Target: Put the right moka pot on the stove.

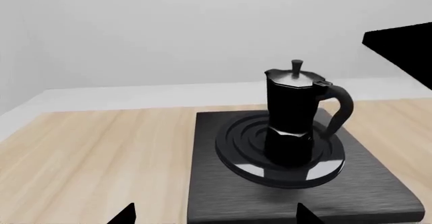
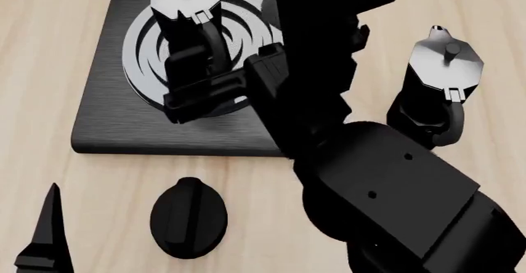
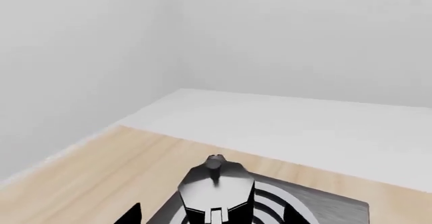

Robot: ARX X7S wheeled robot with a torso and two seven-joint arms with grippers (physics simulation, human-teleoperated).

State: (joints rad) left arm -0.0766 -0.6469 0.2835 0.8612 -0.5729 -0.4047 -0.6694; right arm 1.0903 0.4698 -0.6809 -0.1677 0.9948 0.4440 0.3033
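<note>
Black faceted moka pot (image 2: 185, 14) with silvery octagonal lid is standing upright on the ringed burner of the flat dark-grey stove (image 2: 107, 119); right gripper (image 3: 211, 218) is hanging over it, fingers apart; left gripper (image 1: 214, 216) is likewise gaping.

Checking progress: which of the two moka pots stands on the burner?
The moka pot at the head view's upper left, on the stove rings. The other pot stands on bare wood.

1 moka pot (image 2: 187, 14) stands on the stove (image 2: 115, 113) (burner), another pot (image 2: 435, 82) to its right.
</note>
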